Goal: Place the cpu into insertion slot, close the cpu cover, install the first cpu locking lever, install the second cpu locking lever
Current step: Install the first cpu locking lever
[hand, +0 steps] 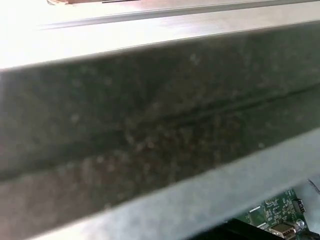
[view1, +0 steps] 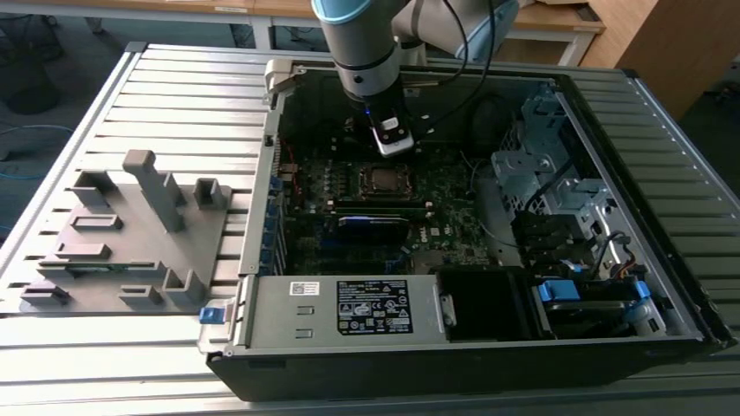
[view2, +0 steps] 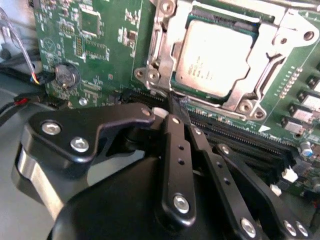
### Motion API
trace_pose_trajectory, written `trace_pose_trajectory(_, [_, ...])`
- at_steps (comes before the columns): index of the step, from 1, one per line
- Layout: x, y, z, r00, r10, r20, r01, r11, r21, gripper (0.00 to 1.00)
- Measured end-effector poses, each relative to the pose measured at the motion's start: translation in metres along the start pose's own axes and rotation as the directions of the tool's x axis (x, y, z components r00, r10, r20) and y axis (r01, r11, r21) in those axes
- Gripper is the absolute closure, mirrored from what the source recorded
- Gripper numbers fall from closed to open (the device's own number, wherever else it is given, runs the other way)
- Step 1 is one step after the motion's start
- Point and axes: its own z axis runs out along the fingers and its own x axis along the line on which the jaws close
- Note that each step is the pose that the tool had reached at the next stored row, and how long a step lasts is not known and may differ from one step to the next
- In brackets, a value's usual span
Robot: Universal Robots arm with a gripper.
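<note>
The cpu [view2: 212, 55], a silvery square chip, lies flat in the insertion slot [view2: 225, 15] on the green motherboard [view2: 100, 30]. The cpu cover [view2: 295, 27], a silvery frame, lies down around the chip. My gripper [view2: 176, 102] has its black fingers [view2: 172, 145] drawn together, shut, with the tips at the socket's metal edge beside a thin wire-like bar. I cannot tell whether they touch it. In the exterior view my gripper [view1: 394, 149] hangs inside the open computer case just behind the insertion slot [view1: 382, 179].
Long black memory slots [view2: 240, 140] run beside the socket, and a coin battery [view2: 66, 75] is nearby. The case walls [view1: 647, 199], drive cage [view1: 543, 173] and power supply [view1: 347, 308] hem in the board. A grey fixture [view1: 127, 234] stands on the slatted table. A grey case wall [hand: 150, 125] is close in the first wrist view.
</note>
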Motion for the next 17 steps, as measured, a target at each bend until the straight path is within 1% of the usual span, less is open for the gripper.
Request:
trace_pose_trajectory(3, [0.0000, 0.0000, -0.0001, 1.0000, 0.000, -0.0002, 0.000, 1.0000, 0.0003, 0.90])
trace_pose_trajectory(7, [-0.0001, 0.0000, 0.0000, 1.0000, 0.002, -0.0018, -0.002, 1.0000, -0.0057, 0.90])
trace_pose_trajectory(12, [-0.0001, 0.0000, -0.0002, 1.0000, 0.002, -0.0020, -0.002, 1.0000, -0.0063, 0.90])
trace_pose_trajectory(17, [-0.0007, 0.0006, -0.0027, 1.0000, 0.002, -0.0020, -0.002, 1.0000, -0.0063, 0.90])
